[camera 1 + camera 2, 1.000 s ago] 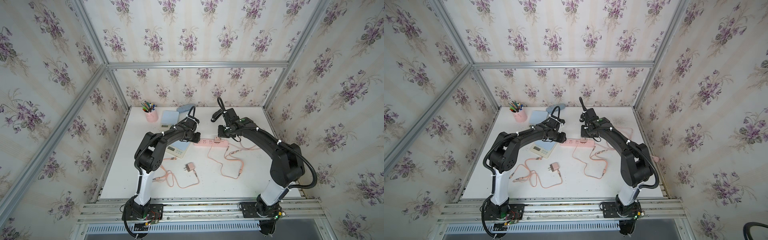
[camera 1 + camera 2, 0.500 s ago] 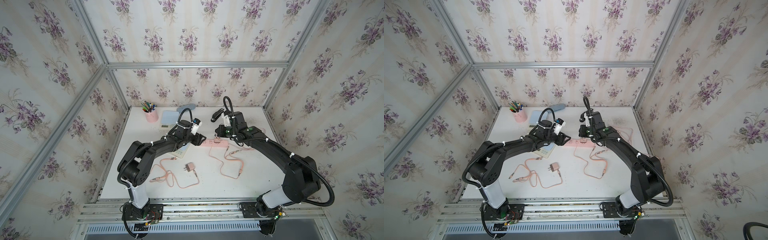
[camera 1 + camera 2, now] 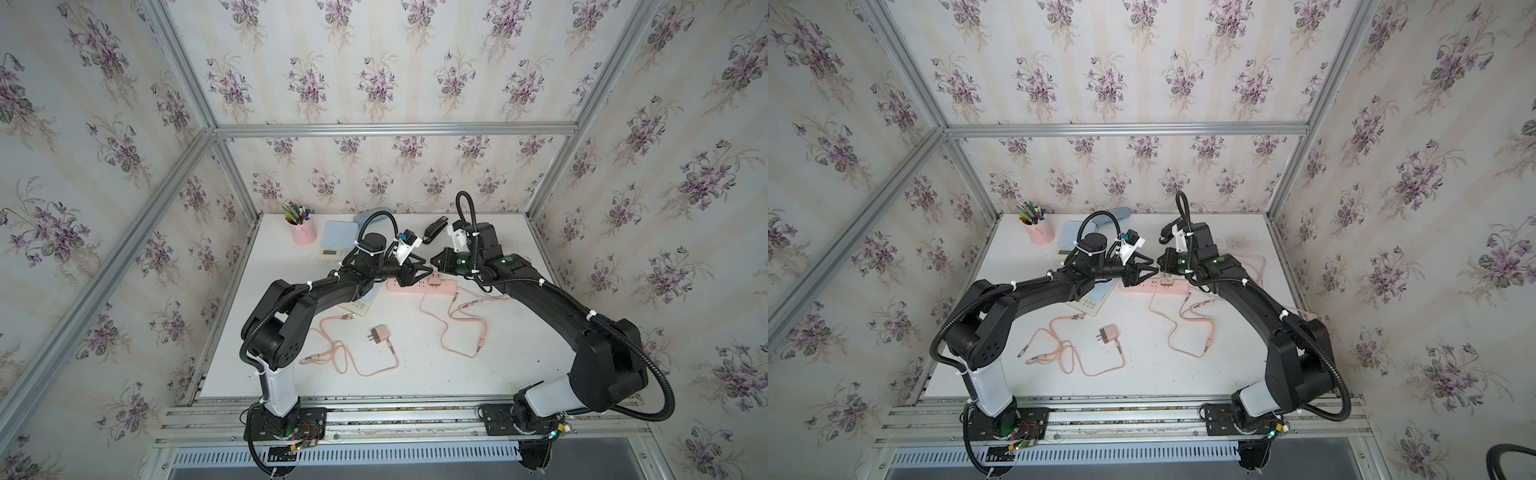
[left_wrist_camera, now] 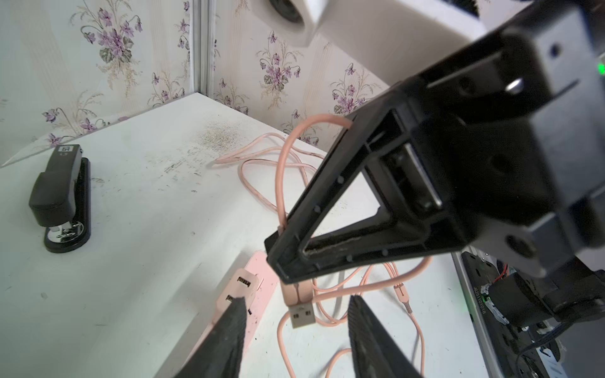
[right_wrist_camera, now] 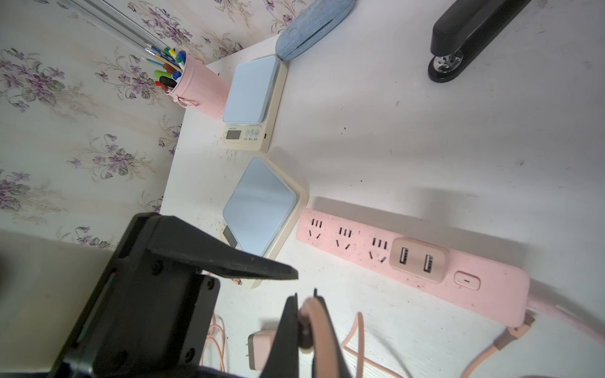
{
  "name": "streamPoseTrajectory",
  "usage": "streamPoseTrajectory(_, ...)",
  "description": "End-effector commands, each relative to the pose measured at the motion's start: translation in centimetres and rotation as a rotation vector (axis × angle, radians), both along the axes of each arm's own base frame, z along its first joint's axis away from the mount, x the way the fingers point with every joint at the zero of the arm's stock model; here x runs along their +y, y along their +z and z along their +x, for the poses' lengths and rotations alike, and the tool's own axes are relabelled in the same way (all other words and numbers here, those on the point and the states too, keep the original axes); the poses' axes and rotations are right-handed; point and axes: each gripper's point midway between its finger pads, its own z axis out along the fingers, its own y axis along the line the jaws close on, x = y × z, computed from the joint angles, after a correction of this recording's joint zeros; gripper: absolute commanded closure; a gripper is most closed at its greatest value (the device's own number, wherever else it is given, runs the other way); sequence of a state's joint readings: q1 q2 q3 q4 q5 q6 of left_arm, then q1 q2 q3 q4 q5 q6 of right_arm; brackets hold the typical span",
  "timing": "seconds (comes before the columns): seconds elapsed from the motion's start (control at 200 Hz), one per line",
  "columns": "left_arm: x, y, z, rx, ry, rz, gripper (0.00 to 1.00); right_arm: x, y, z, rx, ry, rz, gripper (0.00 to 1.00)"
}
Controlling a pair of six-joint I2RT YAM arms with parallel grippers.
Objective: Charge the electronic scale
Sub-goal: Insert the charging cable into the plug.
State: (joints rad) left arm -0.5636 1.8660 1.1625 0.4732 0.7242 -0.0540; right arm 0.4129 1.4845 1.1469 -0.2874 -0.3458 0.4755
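Note:
Two cream scales with blue tops lie on the table: one scale [image 5: 252,98] by the pen cup, the other scale [image 5: 262,206] beside the pink power strip [image 5: 409,258] and partly under my left arm [image 3: 361,305]. My right gripper [image 5: 305,301] is shut on the USB plug [image 4: 299,311] of a pink cable [image 3: 453,332] and holds it well above the strip [image 3: 419,286]. My left gripper [image 4: 298,298] is open. Its two fingers stand on either side of the hanging plug without touching it. In both top views the two grippers [image 3: 428,267] [image 3: 1158,266] meet tip to tip.
A pink two-port USB adapter [image 5: 417,260] sits in the strip. A loose pink charger [image 3: 377,333] with another pink cable lies nearer the front. A black stapler [image 3: 435,229], a pink pen cup [image 3: 302,232] and a blue case [image 3: 368,217] stand along the back.
My left gripper has swung right from over the near scale to face the right gripper, its jaws now open around the plug. The right gripper shifted slightly, still shut on the plug.

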Motion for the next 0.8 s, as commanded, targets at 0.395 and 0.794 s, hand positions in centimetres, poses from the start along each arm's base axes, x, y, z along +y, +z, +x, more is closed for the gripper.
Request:
streamPoseTrajectory(0.395, -0.9, 1.1, 1.0, -0.026, -0.004, -0.026, 0.6, 0.9, 1.8, -0.3, 0.015, -0.027, 0.14, 1.0)
streamPoseTrajectory(0.794, -0.9, 0.5, 0.8, -0.021, -0.014, 0.013, 0.76, 0.0, 2.5, 0.0, 0.018, -0.087, 0.15, 1.0)
